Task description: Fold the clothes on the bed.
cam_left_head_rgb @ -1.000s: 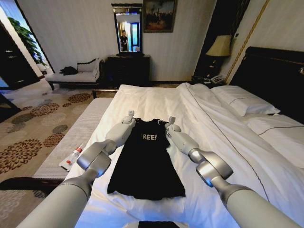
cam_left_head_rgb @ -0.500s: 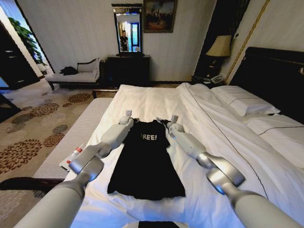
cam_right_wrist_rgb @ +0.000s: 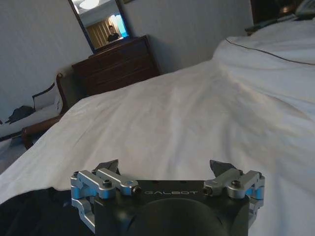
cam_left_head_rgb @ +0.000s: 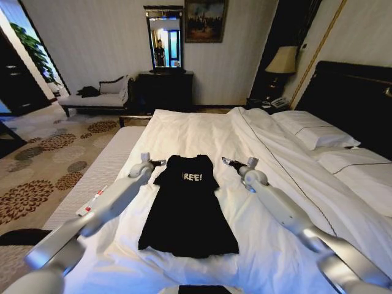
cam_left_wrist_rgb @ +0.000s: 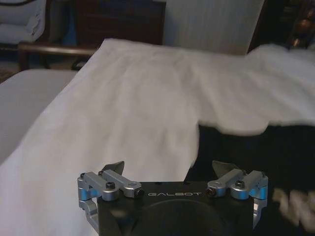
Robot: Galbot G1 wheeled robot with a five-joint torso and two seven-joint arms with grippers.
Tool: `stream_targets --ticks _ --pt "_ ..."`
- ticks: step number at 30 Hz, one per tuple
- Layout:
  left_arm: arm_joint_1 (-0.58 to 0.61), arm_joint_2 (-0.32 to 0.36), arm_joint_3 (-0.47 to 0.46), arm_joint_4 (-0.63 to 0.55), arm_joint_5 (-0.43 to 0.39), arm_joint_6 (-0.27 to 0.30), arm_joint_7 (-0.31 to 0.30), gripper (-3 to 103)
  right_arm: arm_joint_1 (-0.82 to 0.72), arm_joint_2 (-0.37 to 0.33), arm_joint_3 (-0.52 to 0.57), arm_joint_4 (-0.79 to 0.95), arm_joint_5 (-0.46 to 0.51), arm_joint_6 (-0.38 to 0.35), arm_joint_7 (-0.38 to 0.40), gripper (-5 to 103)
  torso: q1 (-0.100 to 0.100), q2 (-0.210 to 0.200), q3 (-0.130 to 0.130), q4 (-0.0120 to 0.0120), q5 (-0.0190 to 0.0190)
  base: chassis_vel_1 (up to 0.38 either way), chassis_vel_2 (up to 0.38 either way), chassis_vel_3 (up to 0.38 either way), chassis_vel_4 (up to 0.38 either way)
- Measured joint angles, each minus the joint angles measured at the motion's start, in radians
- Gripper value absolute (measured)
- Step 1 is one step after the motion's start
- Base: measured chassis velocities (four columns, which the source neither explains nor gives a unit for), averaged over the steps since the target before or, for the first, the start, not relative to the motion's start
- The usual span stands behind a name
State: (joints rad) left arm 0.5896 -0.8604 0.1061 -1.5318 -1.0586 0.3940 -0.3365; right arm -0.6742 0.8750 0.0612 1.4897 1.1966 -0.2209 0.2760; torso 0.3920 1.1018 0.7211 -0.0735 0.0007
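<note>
Right, the black T-shirt (cam_left_head_rgb: 187,207) lies flat on the white duvet (cam_left_head_rgb: 202,131) of the bed (cam_left_head_rgb: 343,184), short sleeves out to both sides so it reads as a T-shirt shape, the white lettering (cam_left_head_rgb: 192,177) facing up near its collar end. That collar end sits between the two sets of fingertips, the hem end well back toward the robot's body.

The left gripper (cam_left_head_rgb: 157,163) hovers just beside the shirt's left shoulder, fingers spread open and holding nothing. From the left wrist view the two dark fingertips (cam_left_wrist_rgb: 114,166) stand wide apart, bare duvet ahead of one and the black cloth (cam_left_wrist_rgb: 256,162) ahead of the other, its edge running between them.

The right gripper (cam_left_head_rgb: 229,163) hangs a little off the shirt's right shoulder, a strip of white duvet showing between its tips and the fabric. Its fingers (cam_right_wrist_rgb: 222,167) are open too, empty, with plain bedding ahead of them and a corner of the black shirt (cam_right_wrist_rgb: 34,214) down beside the gripper body.

Beyond the fingertips: white pillows (cam_left_head_rgb: 315,128) against the dark headboard (cam_left_head_rgb: 361,98), a dark dresser (cam_left_head_rgb: 164,90) with a mirror (cam_left_head_rgb: 165,38) at the far wall, and a chaise longue (cam_left_head_rgb: 98,95) on the patterned carpet (cam_left_head_rgb: 43,165).
</note>
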Motion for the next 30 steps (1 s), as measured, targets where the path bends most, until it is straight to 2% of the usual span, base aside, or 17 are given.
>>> stream_targets --ticks 3,5,7,8,10,12,13,14,15,17,18,19,23,25,29,30 --pt "0.119 0.067 -0.083 -0.097 0.013 0.000 0.012 100 -0.114 -0.031 0.080 0.102 -0.020 0.001 -0.015 100 0.000 0.000 0.000 0.0010 -0.0021 0.000 0.000 0.000 0.000" --pt "0.243 0.117 -0.154 -0.186 0.023 -0.007 0.023 100 -0.233 -0.052 0.140 0.191 -0.038 0.003 -0.032 100 0.000 0.000 0.000 0.0002 0.0006 0.000 0.000 0.000 0.000" --pt "0.375 0.149 -0.229 -0.280 0.047 -0.023 0.039 100 -0.340 -0.066 0.203 0.280 -0.073 0.023 -0.042 100 0.000 0.000 0.000 -0.0002 -0.0020 0.000 0.000 0.000 0.000" --pt "0.375 0.149 -0.229 -0.280 0.047 -0.023 0.039 100 -0.340 -0.066 0.203 0.280 -0.073 0.023 -0.042 100 0.000 0.000 0.000 -0.0002 -0.0020 0.000 0.000 0.000 0.000" --pt "0.488 0.154 -0.309 -0.353 0.064 -0.033 0.047 100 -0.454 -0.067 0.258 0.358 -0.127 0.038 -0.043 100 0.000 0.000 0.000 0.0004 -0.0002 0.000 0.000 0.000 0.000" --pt "0.611 0.143 -0.396 -0.417 0.087 -0.037 0.057 100 -0.583 -0.055 0.324 0.436 -0.163 0.041 -0.043 100 0.000 0.000 0.000 0.0000 -0.0015 0.000 0.000 0.000 0.000" --pt "0.665 0.137 -0.431 -0.441 0.098 -0.041 0.066 100 -0.631 -0.048 0.347 0.464 -0.169 0.042 -0.044 100 0.000 0.000 0.000 -0.0008 -0.0007 0.000 0.000 0.000 0.000" --pt "0.665 0.137 -0.431 -0.441 0.098 -0.041 0.066 100 -0.631 -0.048 0.347 0.464 -0.169 0.042 -0.044 100 0.000 0.000 0.000 -0.0008 -0.0007 0.000 0.000 0.000 0.000" --pt "0.758 0.125 -0.479 -0.472 0.119 -0.047 0.085 100 -0.692 -0.037 0.379 0.504 -0.171 0.041 -0.051 100 0.000 0.000 0.000 -0.0009 0.0001 0.000 0.000 0.000 0.000" --pt "0.900 0.094 -0.557 -0.516 0.157 -0.057 0.127 100 -0.794 -0.015 0.443 0.572 -0.174 0.038 -0.074 100 0.000 0.000 0.000 0.0008 -0.0020 0.000 0.000 0.000 0.000" --pt "0.959 0.077 -0.598 -0.537 0.171 -0.063 0.144 100 -0.852 0.001 0.472 0.600 -0.177 0.037 -0.091 100 0.000 0.000 0.000 0.0005 -0.0011 0.000 0.000 0.000 0.000" --pt "0.959 0.077 -0.598 -0.537 0.171 -0.063 0.144 100 -0.852 0.001 0.472 0.600 -0.177 0.037 -0.091 100 0.000 0.000 0.000 0.0005 -0.0011 0.000 0.000 0.000 0.000" --pt "1.145 0.012 -0.709 -0.596 0.196 -0.082 0.189 100 -1.024 0.050 0.518 0.663 -0.198 0.021 -0.126 100 0.000 0.000 0.000 -0.0002 -0.0009 0.000 0.000 0.000 0.000" --pt "1.168 0.005 -0.722 -0.603 0.199 -0.085 0.195 100 -1.045 0.058 0.521 0.669 -0.201 0.014 -0.129 100 0.000 0.000 0.000 -0.0001 -0.0007 0.000 0.000 0.000 0.000" --pt "1.291 -0.032 -0.804 -0.645 0.186 -0.096 0.220 100 -1.134 0.100 0.533 0.720 -0.148 -0.103 -0.096 100 0.000 0.000 0.000 0.0000 -0.0006 0.000 0.000 0.000 0.000" --pt "1.291 -0.032 -0.804 -0.645 0.186 -0.096 0.220 100 -1.134 0.100 0.533 0.720 -0.148 -0.103 -0.096 100 0.000 0.000 0.000 0.0000 -0.0006 0.000 0.000 0.000 0.000"
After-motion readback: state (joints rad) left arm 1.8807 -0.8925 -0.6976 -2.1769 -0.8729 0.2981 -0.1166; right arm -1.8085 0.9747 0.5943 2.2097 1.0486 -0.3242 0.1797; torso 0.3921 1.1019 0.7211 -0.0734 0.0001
